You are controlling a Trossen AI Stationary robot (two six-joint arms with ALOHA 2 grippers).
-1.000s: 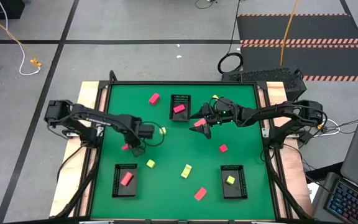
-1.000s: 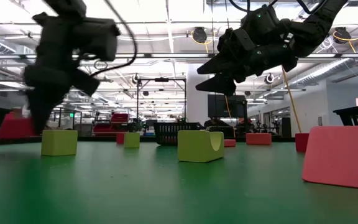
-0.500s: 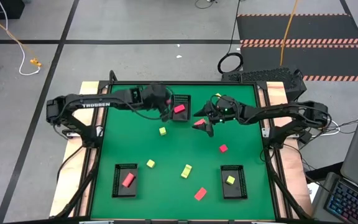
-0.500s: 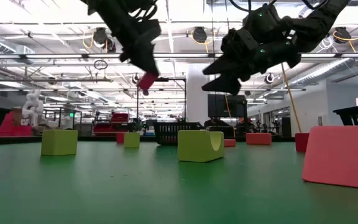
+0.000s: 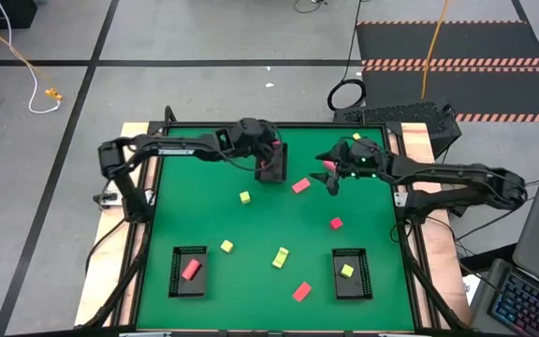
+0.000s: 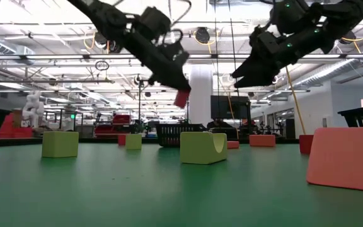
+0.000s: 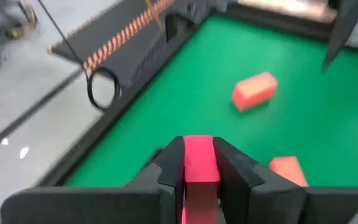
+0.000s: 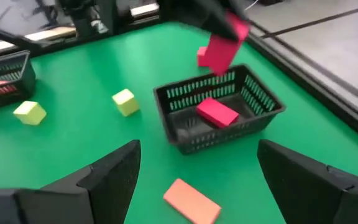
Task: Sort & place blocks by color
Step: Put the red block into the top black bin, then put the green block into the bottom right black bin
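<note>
My left gripper (image 5: pixel 268 161) hovers over the far black mesh tray (image 5: pixel 272 173), shut on a magenta block (image 6: pixel 181 98). That tray (image 8: pixel 253 99) holds another magenta block (image 8: pixel 216 113). My right gripper (image 5: pixel 330 178) is open in the air right of the tray. A coral block (image 5: pixel 300 185) lies flat on the green mat between tray and right gripper, and it also shows below the right gripper's fingers (image 8: pixel 191 200). More blocks lie loose on the mat: yellow-green (image 5: pixel 245 197), (image 5: pixel 226 245), (image 5: pixel 281 256), coral (image 5: pixel 301 291) and red (image 5: pixel 336 223). My left gripper (image 7: pixel 199 171) pinches the magenta block (image 7: pixel 197 149) by two opposite sides between its two fingers (image 7: pixel 169 165). The fingers slant down from above, and the block's lower end (image 6: pixel 181 101) sticks out below their free ends. The block is lifted clear, tilted, above the far tray.
Two more black mesh trays stand near the table's near edge: the left one (image 5: pixel 176 271) holds a coral block (image 5: pixel 192 270), the right one (image 5: pixel 361 273) a yellow-green block (image 5: pixel 347 271). The mat's middle between the loose blocks is bare.
My left gripper rose from the near-left part of the mat with the magenta block and swung toward the far edge, ending above the far tray. My right gripper moved from above the coral block toward the table's right and far edges; the coral block stayed on the mat.
</note>
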